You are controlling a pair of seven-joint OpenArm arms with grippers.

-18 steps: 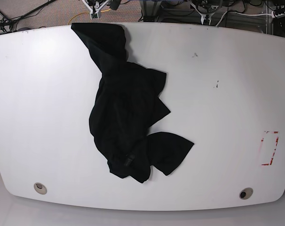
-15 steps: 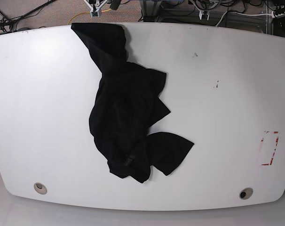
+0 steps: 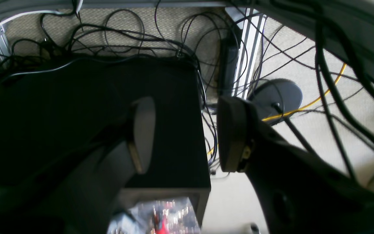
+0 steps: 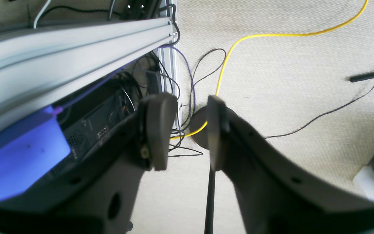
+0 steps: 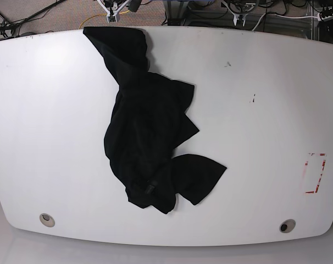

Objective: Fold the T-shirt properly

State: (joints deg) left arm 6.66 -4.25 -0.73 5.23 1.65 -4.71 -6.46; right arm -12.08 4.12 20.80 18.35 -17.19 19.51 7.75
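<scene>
The white table point(image 5: 254, 137) fills the base view, and the T-shirt point(image 5: 150, 132) lies crumpled on it in a long black heap running from the upper left edge down to the lower centre, no print showing. By the look of it nothing is folded yet: the whole job of spreading, flattening and folding remains. Neither arm appears over the table. The left gripper point(image 3: 183, 136), centre of its wrist view, is spread and empty above floor cables. The right gripper point(image 4: 187, 130) is likewise parted, more narrowly, holding nothing, over carpet with a yellow cable point(image 4: 271, 35).
</scene>
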